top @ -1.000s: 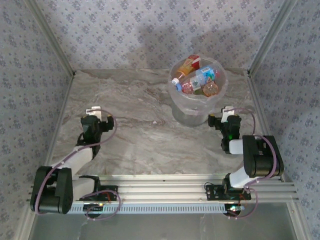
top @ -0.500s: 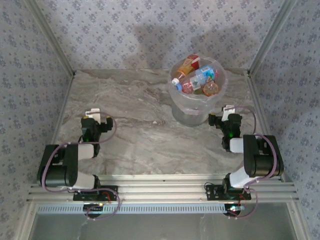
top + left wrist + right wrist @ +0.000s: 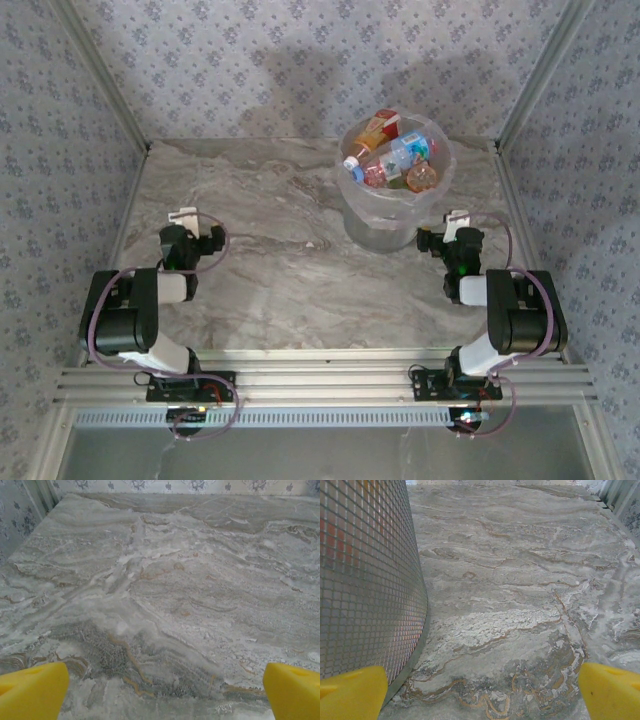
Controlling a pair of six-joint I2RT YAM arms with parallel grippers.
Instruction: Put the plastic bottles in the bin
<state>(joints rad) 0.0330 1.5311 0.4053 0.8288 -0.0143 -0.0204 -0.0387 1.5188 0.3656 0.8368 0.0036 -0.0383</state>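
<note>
The bin (image 3: 392, 215), a round translucent whitish bucket, stands at the back right of the marble table. Several plastic bottles (image 3: 398, 155) with orange, red and blue labels lie piled inside it. My left gripper (image 3: 190, 228) hovers over the left of the table, open, with bare marble between its yellow fingertips (image 3: 32, 692). My right gripper (image 3: 452, 232) sits just right of the bin, open and holding nothing. In the right wrist view the bin's gridded wall (image 3: 365, 580) stands close on the left, beside the yellow fingertips (image 3: 610, 690).
Patterned walls with metal corner posts (image 3: 530, 80) close the table in at the back and both sides. An aluminium rail (image 3: 320, 380) carrying the arm bases runs along the near edge. Bare marble (image 3: 270, 210) stretches between the two arms.
The left arm's elbow has swung inward, and its gripper has come down a little. The right arm, the bin and the bottles have not moved.
</note>
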